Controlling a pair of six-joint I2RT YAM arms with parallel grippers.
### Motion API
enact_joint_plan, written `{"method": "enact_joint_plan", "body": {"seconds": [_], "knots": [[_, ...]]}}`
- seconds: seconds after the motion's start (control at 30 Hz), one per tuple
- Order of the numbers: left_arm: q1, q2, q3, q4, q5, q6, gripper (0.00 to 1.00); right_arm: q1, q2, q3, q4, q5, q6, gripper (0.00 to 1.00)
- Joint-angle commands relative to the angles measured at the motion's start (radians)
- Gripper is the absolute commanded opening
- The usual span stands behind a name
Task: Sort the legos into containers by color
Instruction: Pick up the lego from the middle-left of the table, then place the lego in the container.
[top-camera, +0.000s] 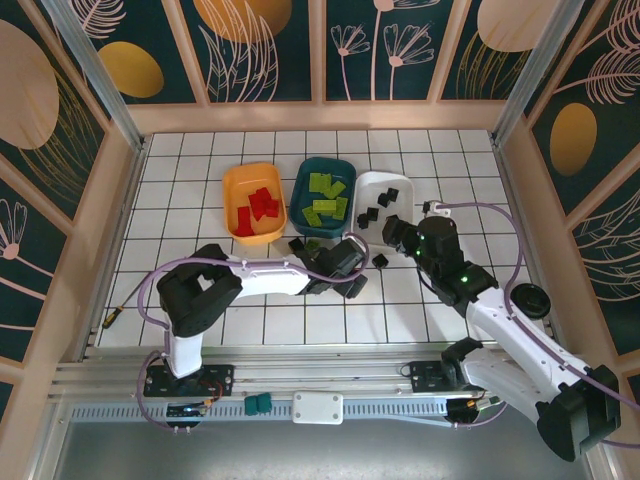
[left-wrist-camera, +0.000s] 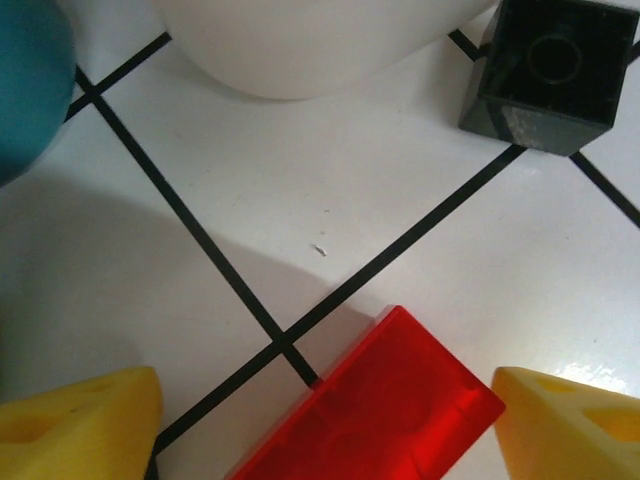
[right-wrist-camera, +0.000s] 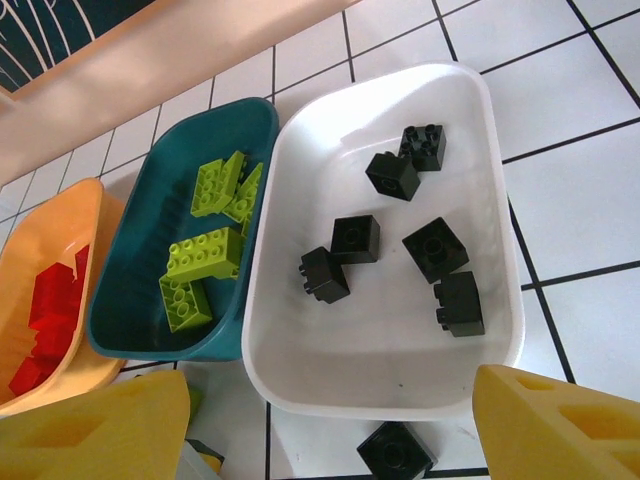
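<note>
Three containers stand in a row at the back: an orange tub (top-camera: 254, 203) with red legos (right-wrist-camera: 50, 310), a dark teal tub (top-camera: 325, 192) with lime green legos (right-wrist-camera: 205, 255), and a white tub (top-camera: 383, 200) with several black legos (right-wrist-camera: 435, 250). My left gripper (left-wrist-camera: 325, 400) is low over the tiles in front of the tubs (top-camera: 350, 278). Its yellow fingers (left-wrist-camera: 80, 425) straddle a red lego (left-wrist-camera: 380, 395), with a gap on the left side. My right gripper (right-wrist-camera: 330, 440) hangs open and empty over the white tub's near rim (top-camera: 395, 233).
A loose black lego (left-wrist-camera: 545, 70) lies on the tiles just in front of the white tub (right-wrist-camera: 397, 452). Another black lego (top-camera: 297, 243) and a green one (top-camera: 313, 245) lie before the teal tub. Two teal blocks (top-camera: 258, 403) and a white box (top-camera: 318, 407) sit on the near rail.
</note>
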Motion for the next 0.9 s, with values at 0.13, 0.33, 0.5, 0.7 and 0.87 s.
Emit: {"method": "enact_joint_plan", "body": {"seconds": [0.13,0.33,0.5,0.7,0.87], "knots": [[-0.023,0.026,-0.023,0.006,0.066,0.005,0.62,-0.014,-0.008,0.004,-0.012,0.051,0.007,0.75],[-0.026,-0.041,-0.059,0.033,0.082,-0.031,0.36,-0.022,0.0,0.002,-0.011,0.052,0.008,0.76],[-0.023,-0.12,-0.091,0.046,0.031,-0.071,0.26,-0.024,-0.001,-0.002,-0.006,0.045,0.011,0.76],[0.101,-0.317,-0.166,0.097,0.014,-0.174,0.23,-0.025,-0.002,-0.011,0.001,0.034,0.011,0.76],[0.314,-0.472,-0.254,0.099,-0.081,-0.27,0.23,-0.022,0.002,-0.024,0.019,-0.004,0.004,0.76]]}}
